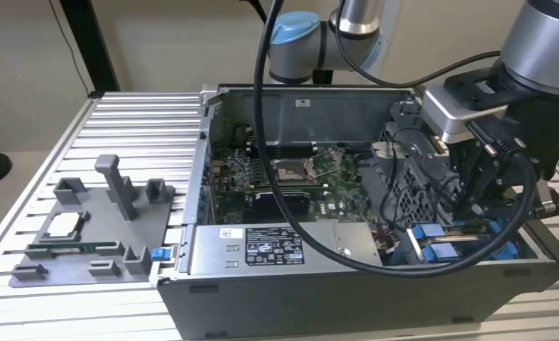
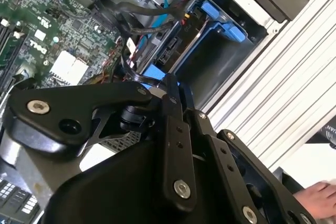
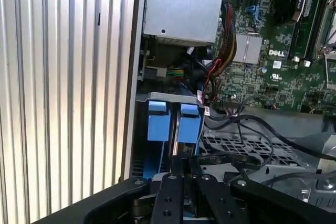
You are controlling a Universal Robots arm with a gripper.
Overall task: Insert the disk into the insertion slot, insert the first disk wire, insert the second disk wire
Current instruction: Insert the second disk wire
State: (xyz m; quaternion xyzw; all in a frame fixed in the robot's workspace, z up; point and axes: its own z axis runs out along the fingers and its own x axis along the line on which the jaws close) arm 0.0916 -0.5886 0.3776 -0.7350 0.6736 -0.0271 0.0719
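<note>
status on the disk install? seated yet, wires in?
The disk in its blue carrier sits down in the insertion slot at the case's corner, so seating looks done or nearly so. The gripper hangs directly over the carrier tabs. Loose black cables lie beside the bay; whether either disk wire is plugged in cannot be told.
</note>
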